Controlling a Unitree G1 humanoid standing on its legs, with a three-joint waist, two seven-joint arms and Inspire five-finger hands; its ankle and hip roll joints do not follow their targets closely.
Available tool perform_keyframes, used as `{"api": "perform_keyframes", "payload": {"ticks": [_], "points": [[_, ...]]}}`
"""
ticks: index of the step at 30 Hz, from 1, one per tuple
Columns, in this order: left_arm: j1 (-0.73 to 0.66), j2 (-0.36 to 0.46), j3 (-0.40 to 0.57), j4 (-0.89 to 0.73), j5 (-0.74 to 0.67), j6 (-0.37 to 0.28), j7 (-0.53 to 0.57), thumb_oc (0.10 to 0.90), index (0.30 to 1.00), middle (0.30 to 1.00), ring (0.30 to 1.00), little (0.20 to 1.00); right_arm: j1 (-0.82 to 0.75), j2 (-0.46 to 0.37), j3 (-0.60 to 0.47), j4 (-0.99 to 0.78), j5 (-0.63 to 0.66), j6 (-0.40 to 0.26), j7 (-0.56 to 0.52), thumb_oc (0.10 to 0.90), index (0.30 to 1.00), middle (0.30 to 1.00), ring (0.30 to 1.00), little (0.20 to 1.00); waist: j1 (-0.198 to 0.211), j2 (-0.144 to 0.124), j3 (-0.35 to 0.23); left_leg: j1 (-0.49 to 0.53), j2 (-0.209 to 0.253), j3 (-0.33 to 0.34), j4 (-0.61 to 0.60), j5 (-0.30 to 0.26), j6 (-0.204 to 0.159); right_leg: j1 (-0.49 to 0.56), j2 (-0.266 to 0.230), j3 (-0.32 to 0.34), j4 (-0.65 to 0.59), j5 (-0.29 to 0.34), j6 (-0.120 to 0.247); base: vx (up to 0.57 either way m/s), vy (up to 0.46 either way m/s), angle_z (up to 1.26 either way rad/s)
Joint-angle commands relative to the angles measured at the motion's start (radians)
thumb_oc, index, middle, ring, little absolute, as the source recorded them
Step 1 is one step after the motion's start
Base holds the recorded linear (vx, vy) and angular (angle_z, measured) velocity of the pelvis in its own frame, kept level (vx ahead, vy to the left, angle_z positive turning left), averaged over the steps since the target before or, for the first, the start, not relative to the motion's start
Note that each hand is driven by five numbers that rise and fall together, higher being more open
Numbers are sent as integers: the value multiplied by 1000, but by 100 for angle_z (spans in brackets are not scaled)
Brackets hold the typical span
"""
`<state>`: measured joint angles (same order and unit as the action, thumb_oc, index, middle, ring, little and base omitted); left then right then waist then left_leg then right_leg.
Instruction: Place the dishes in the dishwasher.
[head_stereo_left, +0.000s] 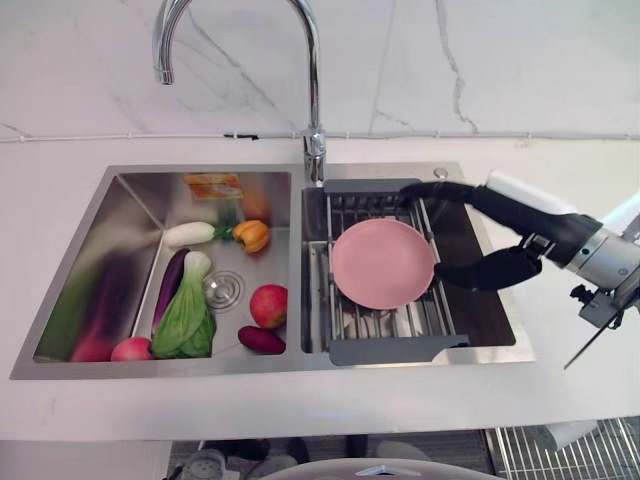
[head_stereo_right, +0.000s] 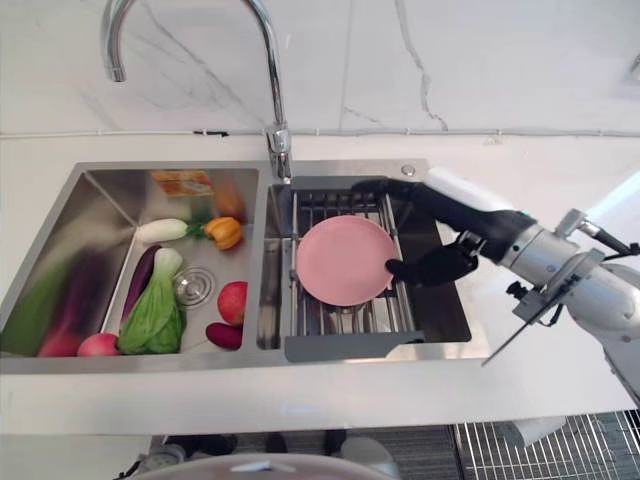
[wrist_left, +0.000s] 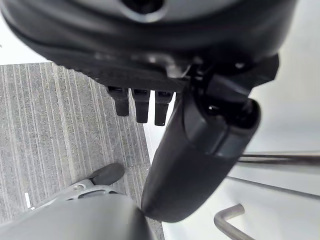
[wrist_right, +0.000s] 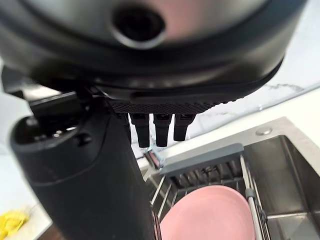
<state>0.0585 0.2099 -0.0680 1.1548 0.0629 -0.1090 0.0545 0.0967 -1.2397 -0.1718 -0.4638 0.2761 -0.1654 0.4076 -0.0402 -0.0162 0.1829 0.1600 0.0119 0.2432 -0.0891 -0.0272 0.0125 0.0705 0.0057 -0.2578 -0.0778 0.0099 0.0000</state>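
A round pink plate (head_stereo_left: 382, 262) lies flat on the grey-framed wire drying rack (head_stereo_left: 400, 347) in the sink's right basin. My right hand (head_stereo_left: 528, 226) reaches in from the right, open. Its fingers (head_stereo_left: 440, 190) hover high above the rack's back right corner. Its thumb (head_stereo_left: 490, 270) is in the air well above the plate. The right wrist view has the plate (wrist_right: 215, 215) below the straight fingers (wrist_right: 160, 130). My left hand (wrist_left: 200, 165) hangs open low over grey floor, holding nothing.
The left basin (head_stereo_left: 130, 210) holds vegetables and fruit: bok choy (head_stereo_left: 185, 315), an eggplant (head_stereo_left: 170, 285), a red apple (head_stereo_left: 268, 305), a yellow pepper (head_stereo_left: 252, 235). A tall faucet (head_stereo_left: 312, 90) rises behind the divider. A wire dishwasher rack (head_stereo_left: 560, 450) sits below the counter at lower right.
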Motion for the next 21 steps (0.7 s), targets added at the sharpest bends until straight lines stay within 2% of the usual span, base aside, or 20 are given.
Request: {"api": "perform_keyframes", "payload": {"ticks": [1, 7, 8, 10, 15, 21], "points": [[12, 2, -52, 55, 28, -20, -32, 800, 900, 900, 900, 900, -45, -25, -14, -48, 18, -50, 2, 800, 900, 900, 900, 900, 20, -20, -73, -8, 152, 68, 2, 56, -154, 16, -189, -13, 7, 77, 202, -5, 13, -36], [12, -7, -68, 49, 37, -27, -39, 800, 900, 900, 900, 900, -34, -59, 27, -55, -61, -72, 6, 800, 900, 900, 900, 900, 20, -29, -70, -12, 150, 64, 2, 56, -154, 19, -195, -15, 2, 82, 206, -7, 9, -13], [15, -9, -69, 50, 44, -27, -41, 800, 900, 900, 900, 900, -28, -83, 43, -66, -125, -91, 8, 800, 900, 900, 900, 900, 20, -32, -68, -13, 148, 63, 2, 56, -154, 20, -196, -16, 1, 83, 208, -7, 5, -8], [18, -12, -65, 48, 48, -28, -44, 800, 900, 900, 900, 900, -11, -94, 46, -78, -166, -100, 5, 800, 900, 900, 900, 900, 18, -33, -64, -16, 147, 61, 2, 56, -154, 22, -198, -18, 0, 83, 209, -2, 3, -3], [21, -12, -61, 57, 57, -25, -43, 800, 900, 900, 900, 900, 39, -72, 46, -78, -312, -129, -41, 800, 900, 900, 900, 900, 25, -33, -55, -25, 142, 53, 2, 56, -150, 23, -205, -25, -1, 85, 213, -3, 5, 4], [29, -12, -56, 52, 57, -30, -46, 800, 900, 900, 900, 900, 94, -42, 41, -72, -392, -141, -43, 800, 900, 900, 900, 900, 34, -32, -52, -36, 136, 38, 2, 57, -149, 29, -210, -41, -4, 82, 213, 2, -1, 5]]}}
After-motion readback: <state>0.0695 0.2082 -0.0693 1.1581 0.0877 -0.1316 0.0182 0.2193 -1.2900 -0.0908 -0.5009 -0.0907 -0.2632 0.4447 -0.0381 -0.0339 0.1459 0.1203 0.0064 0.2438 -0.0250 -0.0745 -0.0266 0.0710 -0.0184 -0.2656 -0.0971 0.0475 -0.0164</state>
